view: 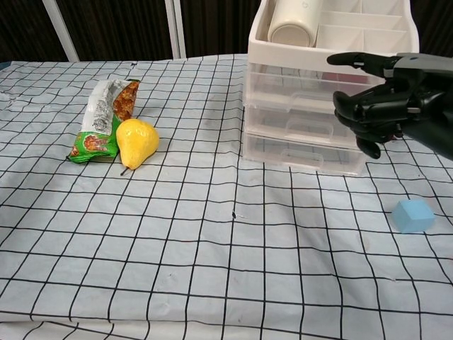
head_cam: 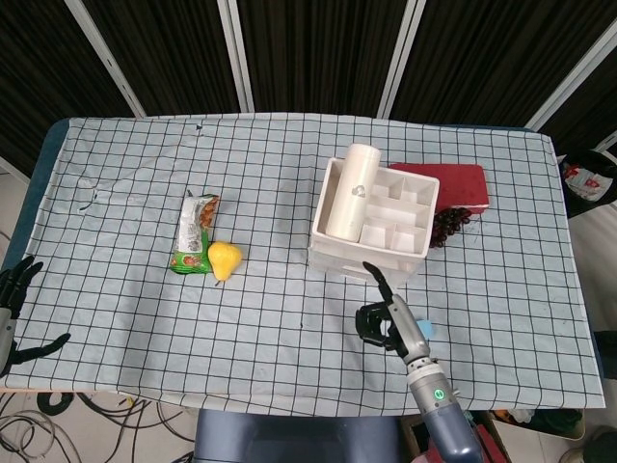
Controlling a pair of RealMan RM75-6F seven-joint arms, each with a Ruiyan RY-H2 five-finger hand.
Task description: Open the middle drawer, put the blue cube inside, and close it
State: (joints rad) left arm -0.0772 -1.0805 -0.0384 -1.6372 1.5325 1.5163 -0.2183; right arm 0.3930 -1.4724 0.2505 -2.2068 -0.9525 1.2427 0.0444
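The white three-drawer unit (head_cam: 374,227) (view: 322,106) stands at centre right, and its clear middle drawer (view: 301,125) is pushed in. A blue cube (view: 414,215) (head_cam: 423,329) lies on the cloth in front of the unit, to the right. My right hand (view: 388,99) (head_cam: 383,316) hovers in front of the unit's right side, level with the upper drawers. Its fingers are bent, its thumb is stretched out, and it holds nothing. My left hand (head_cam: 13,294) sits at the table's left edge with its fingers spread, and it is empty.
A yellow pear (view: 136,142) (head_cam: 225,259) and a green snack packet (view: 105,117) (head_cam: 196,231) lie at centre left. A white cylinder (head_cam: 347,188) lies in the unit's top tray. A red box (head_cam: 453,183) and dark grapes (head_cam: 446,225) sit behind the unit on the right.
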